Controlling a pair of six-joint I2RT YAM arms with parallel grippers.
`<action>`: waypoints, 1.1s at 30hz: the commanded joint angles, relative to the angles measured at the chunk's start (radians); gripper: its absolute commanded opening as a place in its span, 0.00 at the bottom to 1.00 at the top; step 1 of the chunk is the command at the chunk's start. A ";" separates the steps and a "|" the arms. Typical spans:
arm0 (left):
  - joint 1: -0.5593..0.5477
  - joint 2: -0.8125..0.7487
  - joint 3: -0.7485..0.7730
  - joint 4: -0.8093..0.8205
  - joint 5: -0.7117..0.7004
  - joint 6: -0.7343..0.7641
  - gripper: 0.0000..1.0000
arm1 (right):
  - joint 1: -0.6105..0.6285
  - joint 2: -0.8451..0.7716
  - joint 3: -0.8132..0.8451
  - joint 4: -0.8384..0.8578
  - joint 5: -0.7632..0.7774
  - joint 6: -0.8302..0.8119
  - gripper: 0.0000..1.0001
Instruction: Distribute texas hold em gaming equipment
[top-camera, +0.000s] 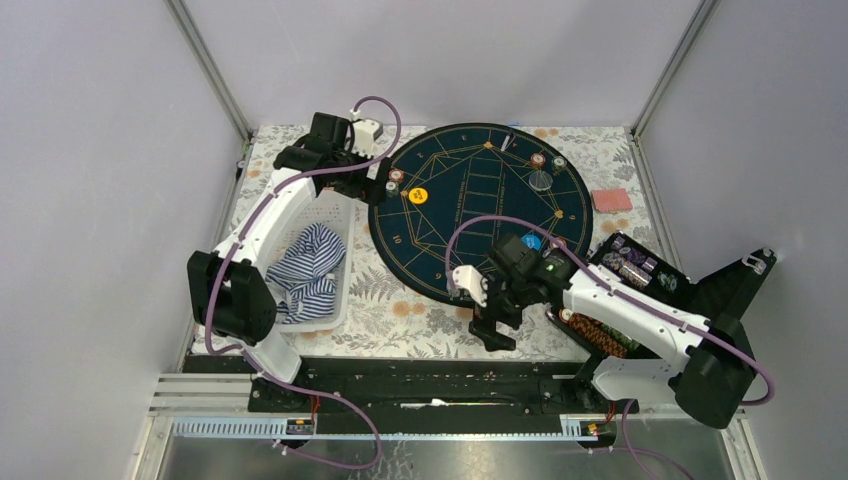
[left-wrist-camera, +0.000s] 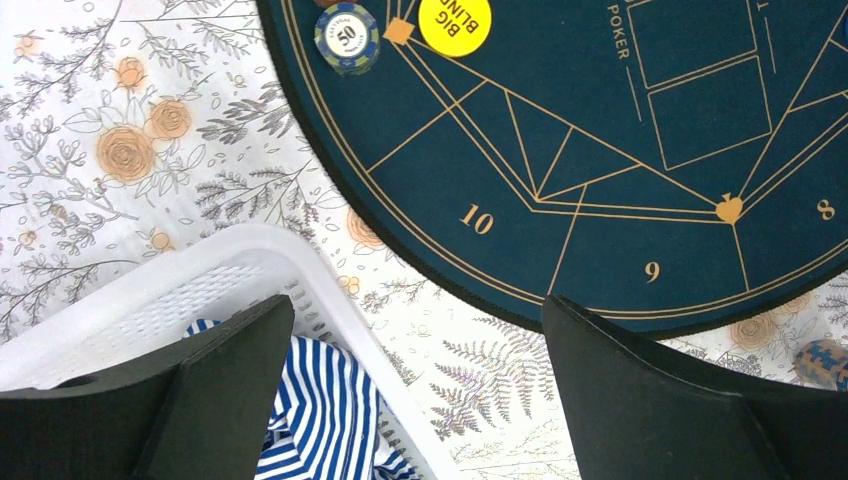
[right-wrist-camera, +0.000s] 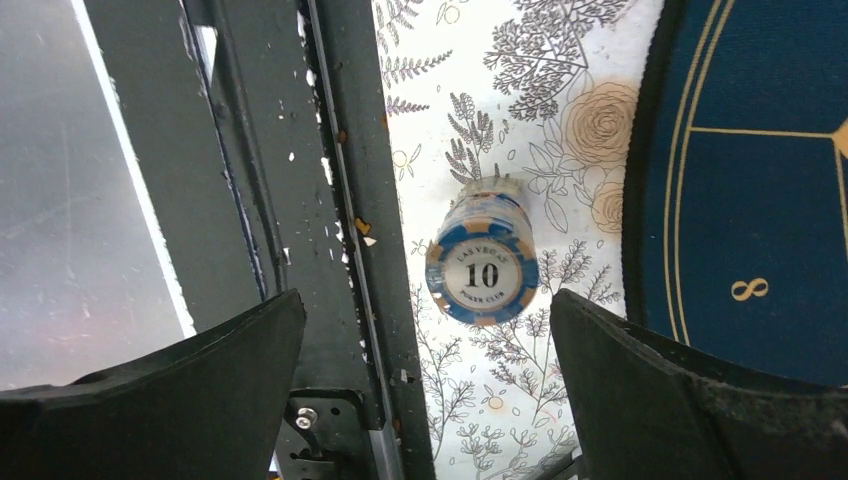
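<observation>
- Left end effector (left-wrist-camera: 415, 325) gapes wide, empty, above basket (left-wrist-camera: 230, 248) and mat (left-wrist-camera: 600, 130) edge.
- Right end effector (right-wrist-camera: 425, 305) gapes wide, empty, above a blue chip stack (right-wrist-camera: 482, 272).

Light is bright, even and diffuse in all 3 views. Shadows on the white floral-print tablecloth (top-camera: 430, 322) are soft and faint. The round dark blue mat with gold lines (left-wrist-camera: 600, 130) renders crisp, numerals legible. The grey metal sheet (right-wrist-camera: 60, 200) in the right wrist view carries a pale, washed-out sheen. The printed face of the blue-and-cream poker chip stack (right-wrist-camera: 482, 272) is sharp.
</observation>
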 joint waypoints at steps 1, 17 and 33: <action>0.015 -0.065 0.002 0.033 0.003 0.001 0.99 | 0.064 0.014 -0.041 0.089 0.075 -0.042 1.00; 0.026 -0.064 -0.005 0.042 0.025 -0.005 0.99 | 0.144 0.112 -0.142 0.266 0.264 -0.085 0.98; 0.030 -0.059 -0.013 0.048 0.037 -0.006 0.99 | 0.150 0.167 -0.202 0.392 0.276 -0.093 0.82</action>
